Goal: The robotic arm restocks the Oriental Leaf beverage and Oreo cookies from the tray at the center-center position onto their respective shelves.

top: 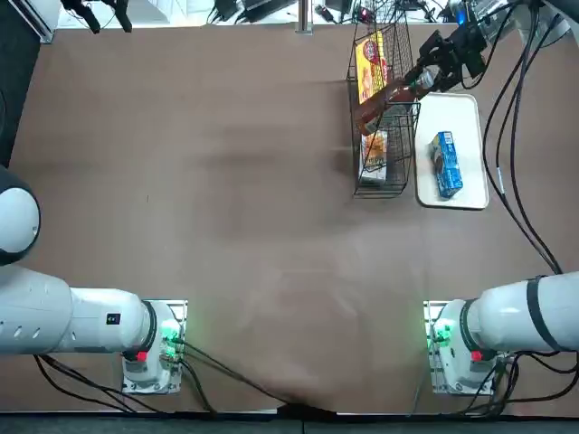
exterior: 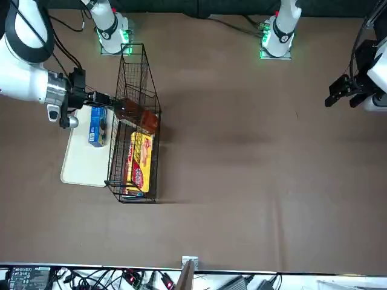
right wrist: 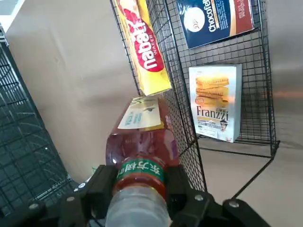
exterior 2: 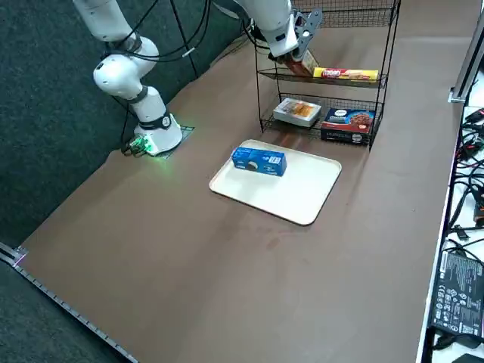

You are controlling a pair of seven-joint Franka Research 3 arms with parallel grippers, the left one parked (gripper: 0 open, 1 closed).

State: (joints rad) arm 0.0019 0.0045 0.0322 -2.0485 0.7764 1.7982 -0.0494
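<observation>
The right gripper (right wrist: 142, 189) was closed around the neck of the Oriental Leaf beverage (right wrist: 143, 135), whose base pointed into the wire rack (top: 384, 185) at the shelf level of the yellow-and-red package (right wrist: 143, 45). The Oreo cookies (exterior 2: 259, 161) lay on the tray (exterior 2: 302, 189), near its edge. The tray rested on the counter (exterior 2: 189, 249), beside the rack. A Franzzi box (right wrist: 215, 101) and a dark blue box (right wrist: 215, 19) occupied the rack's lower tier.

The reddish-brown tea bottle with a green neck band (right wrist: 144, 137), gripped by the right gripper's fingers (right wrist: 103, 182), extends into the black wire rack (exterior 2: 333, 83); the small blue oblong cookie packet (exterior 2: 259, 161) lies on the flat white rectangular tray (exterior 2: 291, 189).
</observation>
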